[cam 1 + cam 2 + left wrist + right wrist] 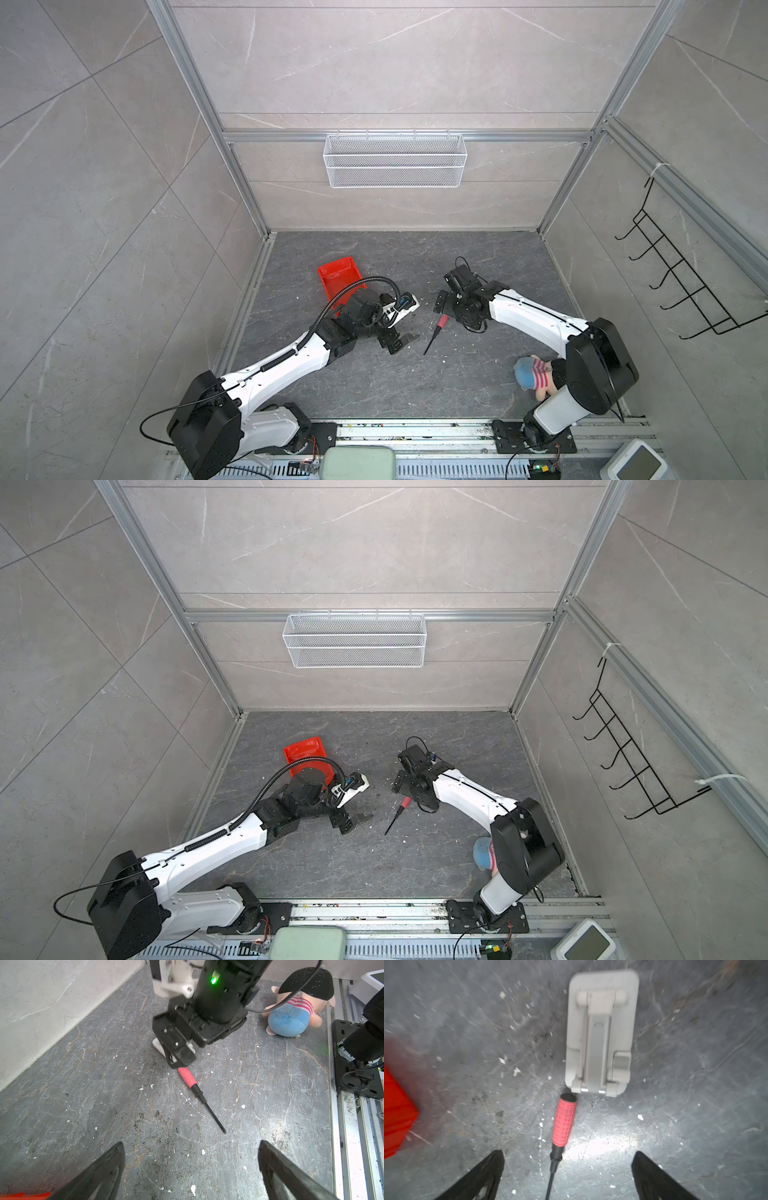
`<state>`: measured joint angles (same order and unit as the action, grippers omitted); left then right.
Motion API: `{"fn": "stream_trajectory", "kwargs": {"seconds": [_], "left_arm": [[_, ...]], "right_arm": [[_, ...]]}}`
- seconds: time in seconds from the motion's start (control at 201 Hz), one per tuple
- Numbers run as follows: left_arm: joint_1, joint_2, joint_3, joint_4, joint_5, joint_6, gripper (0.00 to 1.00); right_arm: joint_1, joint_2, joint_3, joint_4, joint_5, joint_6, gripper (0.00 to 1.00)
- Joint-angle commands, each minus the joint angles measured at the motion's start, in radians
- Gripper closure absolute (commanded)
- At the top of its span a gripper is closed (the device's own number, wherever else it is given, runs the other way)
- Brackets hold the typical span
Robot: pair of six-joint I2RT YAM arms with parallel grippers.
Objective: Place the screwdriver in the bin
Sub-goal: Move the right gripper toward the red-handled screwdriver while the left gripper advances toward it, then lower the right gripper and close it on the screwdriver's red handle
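Dark grey stone-look worktop (415,386) inside pale tiled walls, speckled with small white flecks. The screwdriver (434,335) lies flat on it, unheld and not in the bin (337,277). The bin sits well apart from the screwdriver, beyond the left arm, which overlaps its near corner. The right gripper (568,1154) hangs close over the screwdriver, jaws apart and empty, one on each side of the black collar in the right wrist view. The tool's axis runs between them. I judge this a pre-grasp line-up: closing here would pinch across the slim body, the only direction giving a firm hold. A pale grey hinged plate (602,1030) lies just beyond the screwdriver's handle end, nearly touching it. That probably explains why the jaws sit toward the collar rather than the butt. The left gripper (191,1144) sits near the screwdriver's tip, jaws wide apart and holding nothing. It faces along the shaft, probably kept clear of the pick. A plush toy (530,374) lies well apart from the screwdriver, by the right arm's base.
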<state>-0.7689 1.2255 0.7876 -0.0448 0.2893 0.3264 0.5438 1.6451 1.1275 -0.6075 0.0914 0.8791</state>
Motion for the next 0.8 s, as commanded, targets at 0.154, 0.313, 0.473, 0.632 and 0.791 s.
{"fn": "stream_trajectory", "kwargs": {"seconds": [0.154,0.313,0.473,0.632,0.791], "left_arm": [[-0.015,-0.018,0.011,-0.017,-0.01,0.023,0.0],[-0.018,-0.035,-0.01,-0.008,-0.022,0.013,0.0],[-0.019,-0.041,-0.02,-0.004,-0.024,0.008,0.0],[-0.018,-0.039,-0.021,-0.003,-0.025,0.017,0.0],[-0.02,-0.046,-0.025,-0.006,-0.029,0.007,0.0]], "right_arm": [[0.002,0.115,0.106,-0.089,-0.028,0.046,0.23],[-0.011,0.186,0.143,-0.091,-0.037,0.045,0.31],[-0.014,0.256,0.187,-0.087,-0.063,0.027,0.46],[-0.015,0.312,0.213,-0.089,-0.079,0.034,0.55],[-0.015,0.339,0.218,-0.092,-0.086,0.036,0.61]]}}
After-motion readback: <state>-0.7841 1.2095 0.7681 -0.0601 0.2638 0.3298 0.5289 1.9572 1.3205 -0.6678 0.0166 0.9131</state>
